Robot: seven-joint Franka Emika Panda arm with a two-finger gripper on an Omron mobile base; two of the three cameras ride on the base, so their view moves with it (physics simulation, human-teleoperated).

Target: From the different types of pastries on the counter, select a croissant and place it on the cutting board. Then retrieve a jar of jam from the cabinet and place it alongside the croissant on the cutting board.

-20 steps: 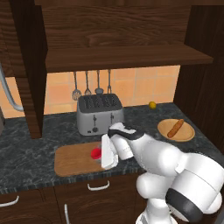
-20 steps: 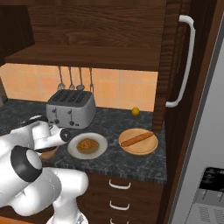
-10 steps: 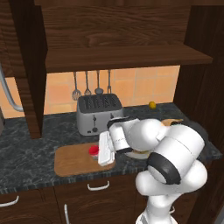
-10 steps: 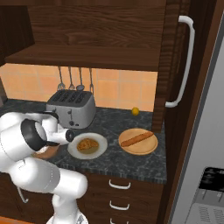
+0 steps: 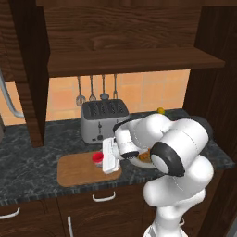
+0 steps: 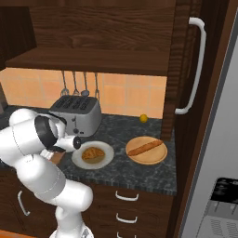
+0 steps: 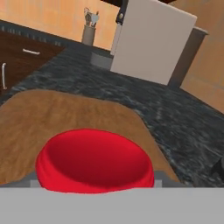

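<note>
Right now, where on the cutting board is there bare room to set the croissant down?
The cutting board's left half is bare wood, bordered by dark counter in front and to the left. The right end is crowded: the jar of jam sits there with the gripper right at it. The croissant lies on the white plate.

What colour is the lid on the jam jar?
Red; the jar lid shows best in the hand view.

Bare cutting board (image 5: pixel 76 169) left of the jar of jam (image 5: pixel 97 158); toaster (image 5: pixel 102 120) blocks behind; plate (image 6: pixel 108 151) crowds the right; shelf (image 5: pixel 129 62) overhead
</note>
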